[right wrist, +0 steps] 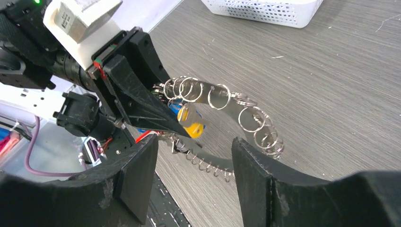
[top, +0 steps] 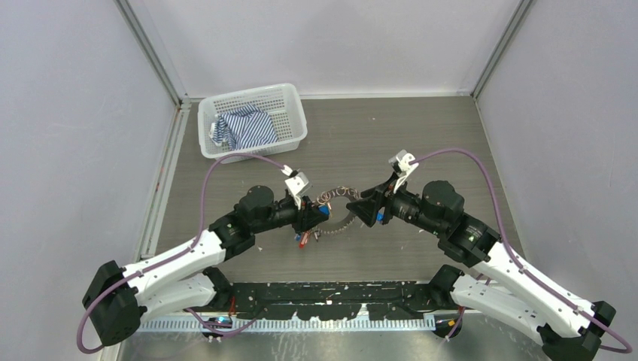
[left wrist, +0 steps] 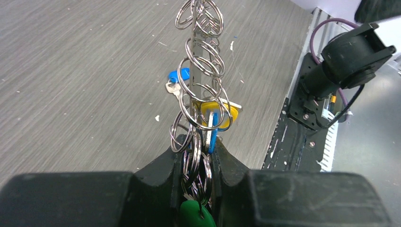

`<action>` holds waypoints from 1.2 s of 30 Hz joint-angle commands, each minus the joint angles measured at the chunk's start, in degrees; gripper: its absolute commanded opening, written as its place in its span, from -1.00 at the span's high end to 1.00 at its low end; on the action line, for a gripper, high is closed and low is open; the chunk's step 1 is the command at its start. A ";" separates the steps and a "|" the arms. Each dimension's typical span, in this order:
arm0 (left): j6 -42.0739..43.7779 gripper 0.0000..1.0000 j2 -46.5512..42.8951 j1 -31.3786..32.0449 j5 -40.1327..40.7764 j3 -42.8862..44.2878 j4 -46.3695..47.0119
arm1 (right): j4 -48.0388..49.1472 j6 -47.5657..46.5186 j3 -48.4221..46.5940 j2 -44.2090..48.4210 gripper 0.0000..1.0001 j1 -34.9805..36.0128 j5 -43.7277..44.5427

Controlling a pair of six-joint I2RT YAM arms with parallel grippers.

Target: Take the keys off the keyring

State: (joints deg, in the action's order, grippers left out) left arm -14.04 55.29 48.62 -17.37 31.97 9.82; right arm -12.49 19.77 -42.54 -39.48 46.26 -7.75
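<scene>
The jaws of the left gripper [left wrist: 196,152] are clenched on the keyring [left wrist: 195,71], left of centre in the overhead view (above it, in the upper left, a white mesh basket [top: 290,101] holds a blue-striped cloth [top: 244,128]). At frame centre the keyring spans between both grippers, fringed with small split rings and keys [left wrist: 172,88] bearing blue, yellow and green tags. Right of centre, the right gripper [right wrist: 195,151] is released, jaws wide, the ring's arc showing in the gap.

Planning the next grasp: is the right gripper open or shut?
Open: the fingers of the right gripper stand wide apart, clamping nothing; the keyring shows between them.
</scene>
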 commanded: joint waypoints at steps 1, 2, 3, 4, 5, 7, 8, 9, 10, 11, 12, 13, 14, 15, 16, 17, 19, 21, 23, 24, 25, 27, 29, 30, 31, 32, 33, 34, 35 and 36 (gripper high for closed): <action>2.26 0.99 -1.07 0.24 1.62 4.08 2.16 | 5.44 -1.73 1.37 -1.74 -0.25 2.45 2.95; 2.34 0.99 -1.07 0.25 1.75 4.28 1.88 | 6.98 -1.41 2.30 -2.54 -0.23 3.03 2.79; 2.43 1.00 -1.02 0.31 1.85 4.56 1.48 | 8.40 -1.16 2.83 -3.32 -0.22 3.70 2.77; 2.44 0.99 -0.91 0.33 1.81 4.97 0.83 | 9.89 -1.00 3.18 -4.12 -0.21 4.34 3.19; 2.44 0.99 -0.95 0.45 1.81 5.20 0.39 | 11.32 -1.13 3.58 -4.64 -0.20 5.13 3.82; 2.44 1.00 -1.12 0.72 2.10 5.30 0.28 | 14.75 -1.65 4.19 -6.02 -0.19 6.28 5.17; 2.52 0.99 -1.11 0.82 2.14 5.34 0.28 | 15.78 -1.99 4.34 -6.65 -0.19 6.75 5.68; 2.53 0.99 -1.12 0.92 2.34 5.49 0.17 | 16.78 -2.13 4.58 -7.31 -0.18 7.16 6.17; 2.53 1.00 -1.07 1.02 2.38 5.66 -0.07 | 17.92 -2.18 4.87 -7.77 -0.18 7.52 6.65; 2.53 0.99 -0.98 1.16 2.34 5.84 -0.27 | 19.16 -2.28 5.16 -8.28 -0.17 7.97 7.18; 2.61 0.99 -0.97 1.33 2.38 5.99 -0.32 | 20.02 -2.48 5.39 -8.53 -0.17 8.41 7.52; 2.68 0.99 -1.01 1.50 2.61 6.12 -0.41 | 20.69 -2.73 5.61 -8.78 -0.17 8.91 9.94; 2.82 0.99 -1.05 1.67 2.80 6.28 -0.73 | 21.20 -2.91 5.84 -9.05 -0.17 9.26 10.88; 2.94 0.99 -1.06 1.73 2.97 6.46 -0.99 | 21.68 -3.15 5.89 -9.23 -0.17 9.47 11.34; 3.01 0.99 -1.06 1.82 3.00 6.59 -1.15 | 22.01 -3.35 5.85 -9.55 -0.17 9.79 11.65; 3.12 0.99 -1.06 1.89 3.00 6.74 -1.27 | 22.07 -3.44 5.67 -10.01 -0.17 10.08 12.01; 3.27 0.99 -0.97 2.00 3.04 7.03 -1.55 | 22.32 -3.78 5.48 -10.84 -0.15 10.85 12.95; 3.47 0.99 -1.04 2.08 3.04 7.29 -1.73 | 22.32 -4.24 5.21 -11.77 -0.08 11.59 13.83; 3.58 0.99 -1.06 2.17 3.12 7.45 -1.93 | 22.44 -4.51 5.16 -12.33 0.04 12.12 14.33; 3.63 0.99 -1.20 2.25 3.15 7.49 -2.04 | 22.42 -4.62 5.13 -12.50 0.07 12.34 14.54; 3.67 0.99 -1.31 2.33 3.20 7.50 -2.15 | 22.47 -4.55 5.23 -12.62 0.09 12.40 14.87; 3.76 0.99 -1.49 2.43 3.21 7.50 -2.45 | 22.50 -4.67 5.51 -12.41 0.12 12.61 15.72; 3.80 0.99 -1.66 2.57 3.21 7.45 -2.61 | 22.52 -4.82 5.64 -12.08 0.21 12.56 16.15; 3.84 0.99 -1.72 2.61 3.36 7.41 -2.73 | 22.49 -4.77 5.69 -11.98 0.28 12.56 16.26; 3.91 0.99 -1.76 2.62 3.57 7.37 -2.85 | 22.46 -4.74 5.64 -11.82 0.40 12.59 16.22; 3.93 0.99 -1.76 2.62 3.81 7.33 -3.06 | 22.27 -4.70 5.65 -11.69 0.51 12.58 16.11; 4.01 1.00 -1.83 2.62 3.93 7.26 -3.13 | 21.92 -4.67 5.42 -11.63 0.65 12.58 16.04; 4.02 1.00 -1.90 2.69 3.99 7.17 -3.08 | 21.44 -4.69 5.23 -11.51 0.78 12.58 15.87; 4.00 0.99 -2.01 2.70 4.16 7.15 -3.06 | 20.88 -4.72 4.98 -11.21 0.92 12.63 15.84; 4.06 0.99 -2.02 2.71 4.22 7.07 -3.06 | 20.32 -4.66 4.75 -10.89 0.97 12.61 15.72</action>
State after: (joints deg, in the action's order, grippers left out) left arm -11.11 55.16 50.87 -12.95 36.25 2.68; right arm 5.98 15.05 -36.56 -51.99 58.76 6.92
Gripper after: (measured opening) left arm 0.200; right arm 0.093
